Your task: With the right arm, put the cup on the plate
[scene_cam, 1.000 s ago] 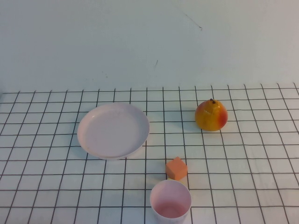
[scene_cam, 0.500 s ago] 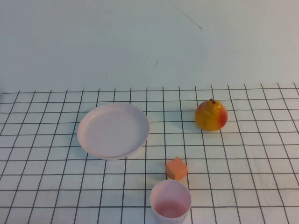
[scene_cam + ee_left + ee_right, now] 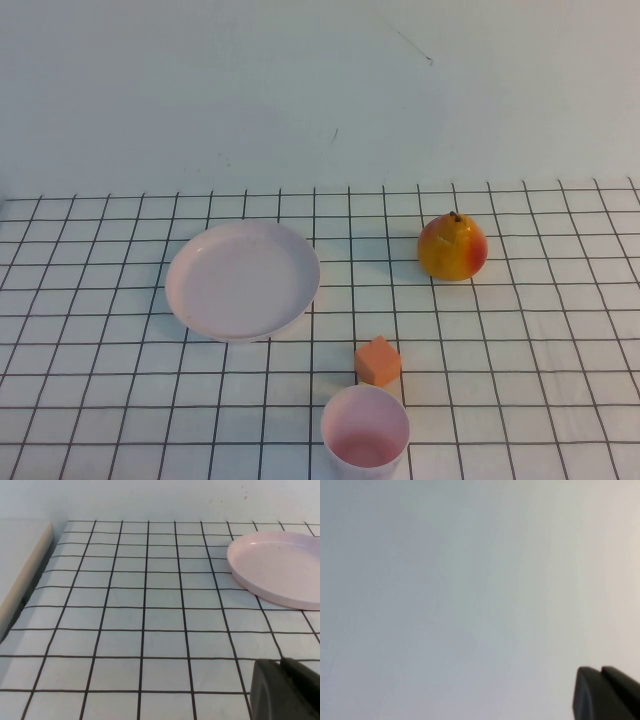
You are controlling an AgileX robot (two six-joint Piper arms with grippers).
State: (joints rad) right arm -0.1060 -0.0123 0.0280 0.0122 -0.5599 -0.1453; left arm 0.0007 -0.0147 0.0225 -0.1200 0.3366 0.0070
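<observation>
neither arm reaches into the high view, so each claw shows only as a dark corner in its own wrist camera. the left claw point(image 3: 287, 690) sits high over the gridded worktop point(image 3: 125, 615), its black tip well above the squares, and the plate point(image 3: 280, 567) lies ahead of it and off to one side, well apart from the tip; i cannot tell how far this claw is spread, and nothing shows in its hold. the right claw point(image 3: 605, 692) is turned toward a plain pale surface with none of the objects ahead of it, and its spread cannot be told either. out on the worktop, the cup point(image 3: 365, 428) stands upright at the near edge, mouth up, with nothing inside and not on the plate. a small orange cube point(image 3: 378, 360) sits just behind the cup, close to its rim. the plate lies farther back and to the left of the cup, bare. a yellow-red pear point(image 3: 452, 247) rests upright farther back on the right, well apart from the plate and the cup.
</observation>
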